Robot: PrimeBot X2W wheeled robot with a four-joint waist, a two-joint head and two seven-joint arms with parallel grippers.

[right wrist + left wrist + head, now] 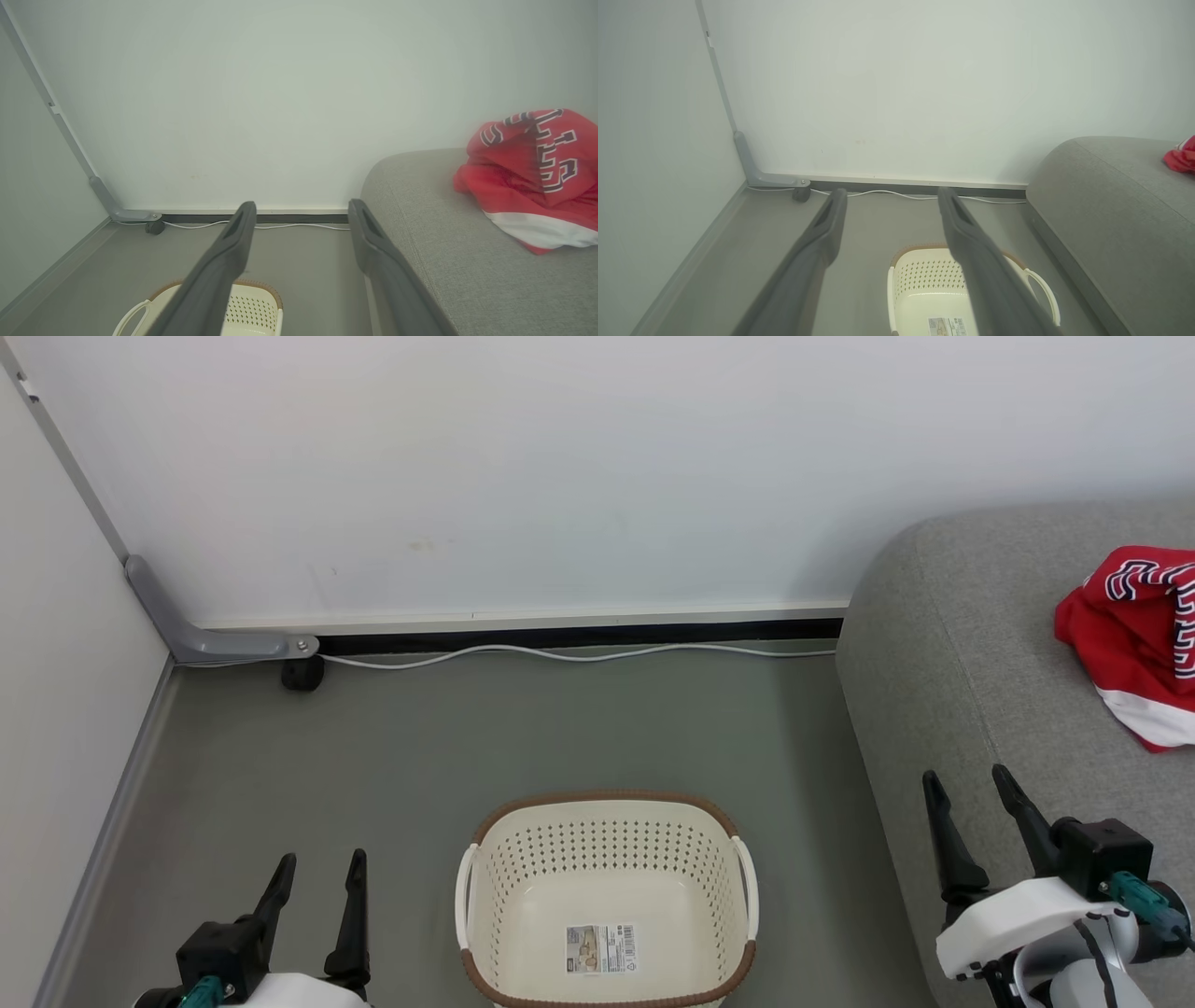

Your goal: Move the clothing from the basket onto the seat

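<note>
Red clothing (1134,644) heaped on the seat (943,644), well apart from the basket (607,798) on the floor (373,756), label (600,948) on its base. Left gripper (322,857) beside the basket, right gripper (964,772) at the seat edge, fingers of both spread, grasping nothing.

Ahead of me a grey-green floor (467,737) ran to a pale wall (560,476). Along the wall's foot a white cable (579,658) lay beside a dark skirting strip (579,637). In the far left corner a grey bracket (215,642) sat just above a small black wheel (302,674).
</note>
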